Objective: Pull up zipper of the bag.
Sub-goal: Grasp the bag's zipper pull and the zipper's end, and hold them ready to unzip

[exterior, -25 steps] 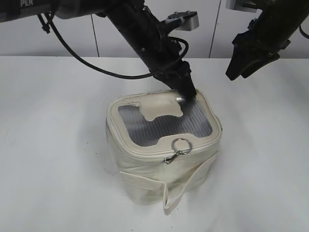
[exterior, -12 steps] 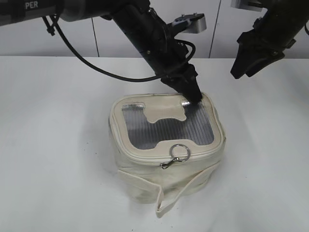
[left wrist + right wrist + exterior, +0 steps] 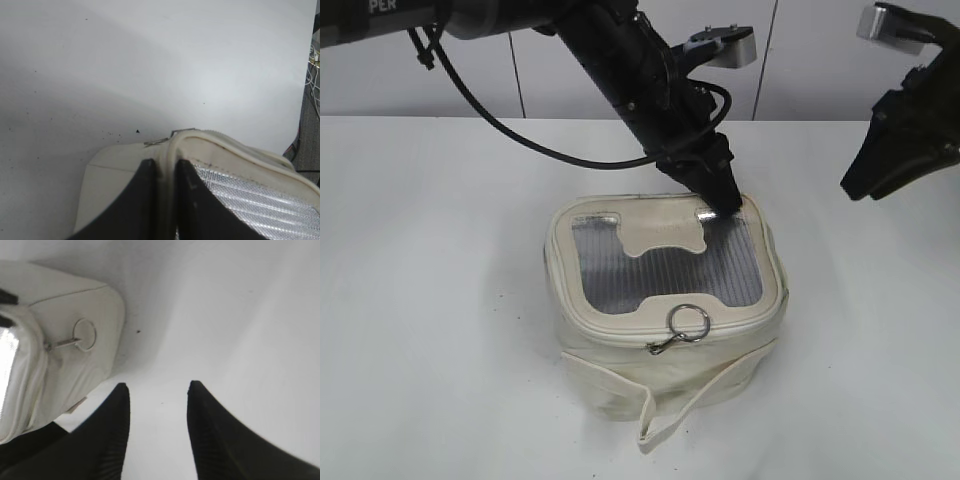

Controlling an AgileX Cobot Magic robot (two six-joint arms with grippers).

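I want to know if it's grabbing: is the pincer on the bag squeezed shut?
Shut. The left pincer pinches the bag's cream rim between its fingers, with no gap.

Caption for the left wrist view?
Left gripper pinching the cream rim of the boxy cream-white soft bag beside its grey ribbed top panel.

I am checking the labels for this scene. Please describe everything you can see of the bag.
The bag is small, boxy, of soft cream-white material, standing upright on the white table. Its top has a grey ribbed panel with a cream patch. A zipper runs around the top rim; a silver pull with a round ring lies at the front edge. A cream strap hangs loose at the front. The left gripper pinches the far rim. The right gripper is apart, open.
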